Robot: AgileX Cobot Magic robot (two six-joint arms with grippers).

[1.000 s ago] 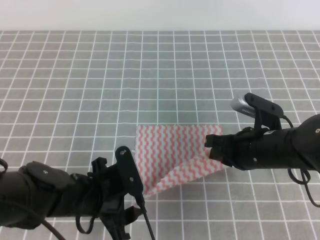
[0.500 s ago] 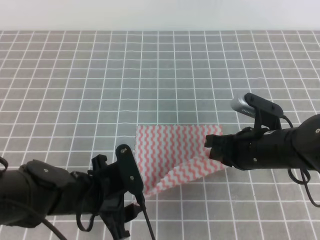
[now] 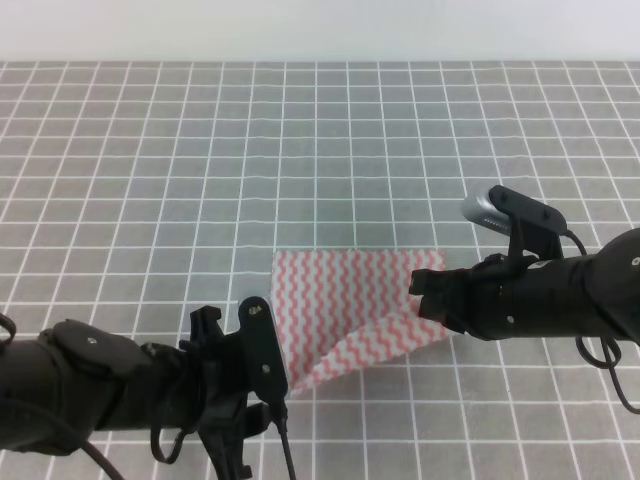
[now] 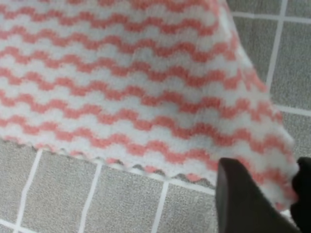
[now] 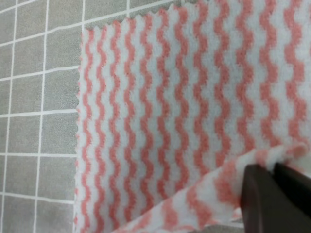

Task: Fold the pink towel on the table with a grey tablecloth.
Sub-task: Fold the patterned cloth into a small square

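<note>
The pink towel (image 3: 345,305), zigzag-striped, lies on the table with a grey tablecloth (image 3: 150,150) at front centre, its right part folded over and raised. My left gripper (image 3: 280,385) is at the towel's front-left corner. In the left wrist view the pink towel (image 4: 136,82) has that corner between the still-open dark fingers (image 4: 243,204) of the left gripper (image 4: 284,194). My right gripper (image 3: 420,295) is shut on the towel's right corner. In the right wrist view the right gripper (image 5: 274,189) clamps a lifted edge above the rest of the pink towel (image 5: 160,107).
White grid lines cover the grey cloth, which runs to a pale wall (image 3: 320,30) at the back. Both black arms lie low along the front edge, with the left arm (image 3: 90,385) on one side and the right arm (image 3: 560,300) on the other. Loose cables hang by each.
The left arm has sunk slightly toward the front edge. The towel and the right arm look unchanged.
</note>
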